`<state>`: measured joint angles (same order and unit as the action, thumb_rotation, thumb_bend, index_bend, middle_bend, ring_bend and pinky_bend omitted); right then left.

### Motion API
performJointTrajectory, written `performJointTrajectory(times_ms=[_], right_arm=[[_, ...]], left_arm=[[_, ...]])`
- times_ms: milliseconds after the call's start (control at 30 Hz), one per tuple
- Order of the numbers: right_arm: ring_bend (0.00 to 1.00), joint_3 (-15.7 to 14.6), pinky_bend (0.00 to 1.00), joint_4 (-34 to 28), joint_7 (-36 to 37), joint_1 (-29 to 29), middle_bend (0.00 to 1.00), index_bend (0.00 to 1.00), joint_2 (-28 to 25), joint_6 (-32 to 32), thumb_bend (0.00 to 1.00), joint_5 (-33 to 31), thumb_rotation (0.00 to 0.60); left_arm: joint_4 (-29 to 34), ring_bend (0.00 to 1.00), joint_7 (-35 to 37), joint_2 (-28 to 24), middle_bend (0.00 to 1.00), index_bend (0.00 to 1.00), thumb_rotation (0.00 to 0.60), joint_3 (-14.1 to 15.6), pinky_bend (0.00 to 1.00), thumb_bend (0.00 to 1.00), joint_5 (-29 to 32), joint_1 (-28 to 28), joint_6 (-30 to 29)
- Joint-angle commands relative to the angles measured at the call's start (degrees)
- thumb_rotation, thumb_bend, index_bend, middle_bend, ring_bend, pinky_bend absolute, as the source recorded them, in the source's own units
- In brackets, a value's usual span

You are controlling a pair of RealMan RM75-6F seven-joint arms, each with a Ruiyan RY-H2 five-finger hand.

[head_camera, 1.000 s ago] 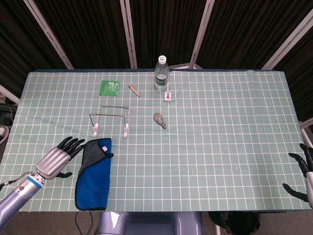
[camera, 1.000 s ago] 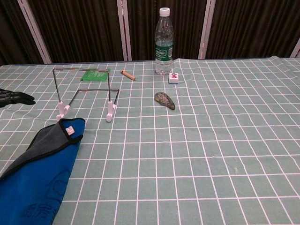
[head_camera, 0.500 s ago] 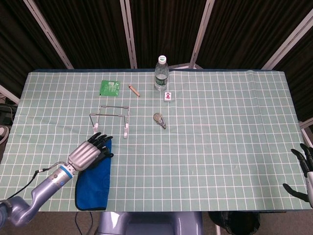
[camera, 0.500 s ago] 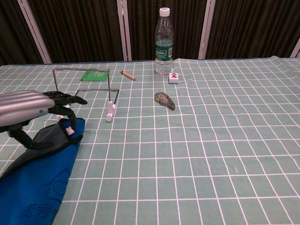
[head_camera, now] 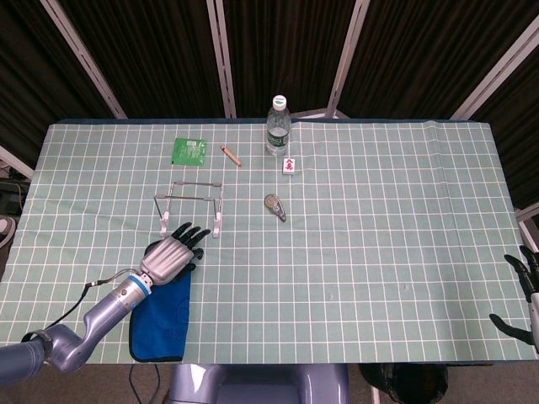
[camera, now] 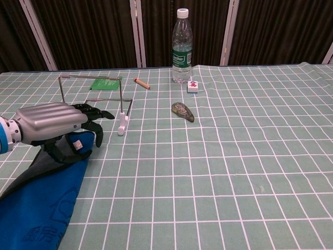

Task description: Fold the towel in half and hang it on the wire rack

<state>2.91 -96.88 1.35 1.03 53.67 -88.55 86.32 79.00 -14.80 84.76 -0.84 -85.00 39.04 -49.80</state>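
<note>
A blue towel with a dark grey edge lies folded lengthwise at the table's front left; in the chest view the towel shows a small white tag at its far end. My left hand is over that far end with its fingers spread toward the wire rack and nothing visibly gripped. In the chest view the left hand covers the towel's far corner, thumb pointing down. The wire rack stands upright just beyond, bare. My right hand hangs off the table's right edge, fingers apart and empty.
A water bottle stands at the back centre, with a small white tile and a brown stick near it. A green packet lies behind the rack. A small grey-green object lies right of the rack.
My left hand has moved right and forward, from beside the towel to over its far end near the rack. The towel has not shifted. My right hand slipped slightly lower.
</note>
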Motion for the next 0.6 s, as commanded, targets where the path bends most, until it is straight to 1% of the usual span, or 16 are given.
performJointTrajectory(times_ms=[33,133,267,400,500,600], right_arm=[[0.0,0.1,0.0,0.0,-0.1,0.0,0.0,0.12,0.0,0.0,0.0,-0.1,0.6],[0.0,0.1,0.0,0.0,-0.2,-0.1,0.0,0.12,0.1,0.1,0.0,-0.2,0.6],[0.0,0.1,0.0,0.1,-0.1,0.0,0.0,0.12,0.1,0.1,0.0,-0.4,0.6],[0.0,0.2,0.0,0.1,0.0,0.0,0.0,0.12,0.1,0.0,0.0,-0.4,0.6],[0.0,0.2,0.0,0.1,0.1,0.0,0.0,0.12,0.1,-0.1,0.0,-0.4,0.6],[0.0,0.2,0.0,0.0,0.0,0.0,0.0,0.13,0.1,-0.2,0.0,-0.2,0.6]], left_arm=[[0.1,0.0,-0.6,0.1,0.0,0.41,0.6,-0.1,0.0,0.4,0.5,0.3,0.4],[0.1,0.0,-1.2,0.2,0.0,0.47,0.6,-0.1,0.0,0.42,0.9,0.6,0.9],[-0.2,0.0,-1.9,0.6,0.0,0.5,0.6,0.1,0.0,0.47,1.4,1.1,1.6],[-0.3,0.0,-2.6,0.8,0.0,0.59,0.6,0.2,0.0,0.49,1.6,1.4,1.8],[-0.3,0.0,-3.4,0.7,0.0,0.65,0.6,0.3,0.0,0.51,1.6,1.4,1.5],[-0.1,0.0,-4.3,0.1,0.0,0.68,0.6,0.6,0.0,0.51,0.7,1.3,0.1]])
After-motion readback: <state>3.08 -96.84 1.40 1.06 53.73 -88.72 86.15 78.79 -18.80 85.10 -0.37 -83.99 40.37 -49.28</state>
